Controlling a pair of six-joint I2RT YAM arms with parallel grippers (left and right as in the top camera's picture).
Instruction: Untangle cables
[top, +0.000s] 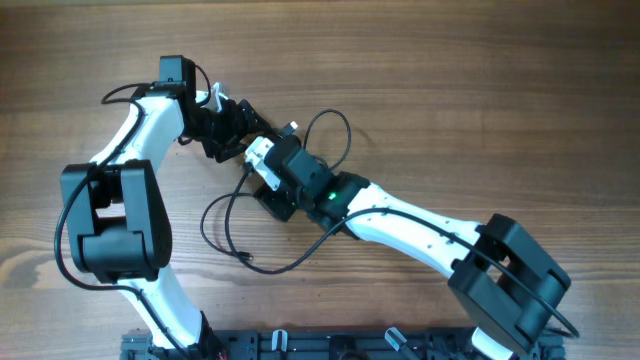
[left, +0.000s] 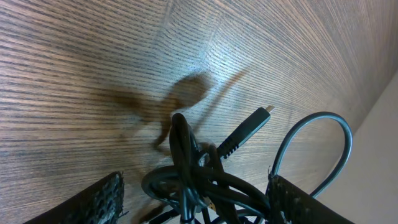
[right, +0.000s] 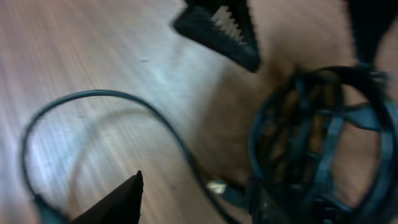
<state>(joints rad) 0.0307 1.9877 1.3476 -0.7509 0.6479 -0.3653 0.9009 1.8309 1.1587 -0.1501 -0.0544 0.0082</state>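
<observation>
The cables are thin black cords. In the left wrist view their knot (left: 199, 180) sits between my left gripper's fingers (left: 99, 202), which stand open around it, the left one clear of it. A plug (left: 249, 127) and a loop (left: 314, 140) stick out beyond. From overhead, the left gripper (top: 238, 130) and right gripper (top: 262, 160) meet over the knot and hide it. One loop (top: 347, 135) curls to the right; others (top: 215, 215) trail toward me, ending in a plug (top: 249, 259). The blurred right wrist view shows one finger (right: 115, 202) apart from the bundle (right: 317, 143), so that gripper is open.
Bare wooden table (top: 480, 90) surrounds the cables. Both arms reach over the table, the left arm (top: 130, 140) from the bottom left and the right arm (top: 420, 225) from the bottom right. The left gripper's fingertips (right: 224, 28) show at the top of the right wrist view.
</observation>
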